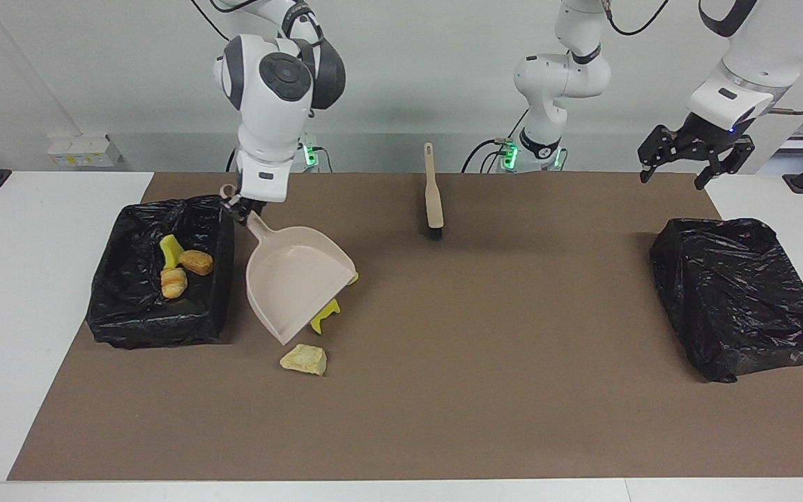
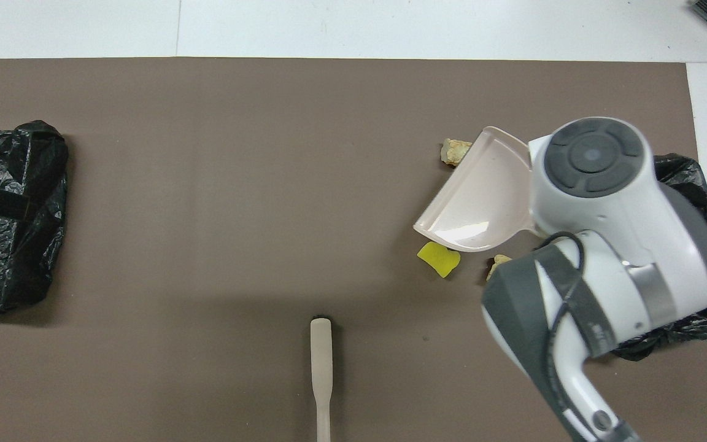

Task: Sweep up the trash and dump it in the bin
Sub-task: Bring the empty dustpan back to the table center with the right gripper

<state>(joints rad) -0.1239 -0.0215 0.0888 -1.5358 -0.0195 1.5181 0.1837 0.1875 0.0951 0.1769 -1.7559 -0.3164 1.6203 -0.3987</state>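
My right gripper is shut on the handle of the beige dustpan, which hangs tilted over the loose trash beside the bin. In the bin lie three pieces: a yellow wedge, a brown chunk and a striped chunk. On the mat a tan chunk shows whole, and a yellow piece peeks from under the pan. In the overhead view the dustpan covers part of a tan chunk, with a yellow piece beside it. My left gripper hangs open, waiting.
The beige brush with black bristles lies on the brown mat near the robots, midway between the arms; the overhead view shows the brush too. A second black-bagged box sits at the left arm's end, below the left gripper.
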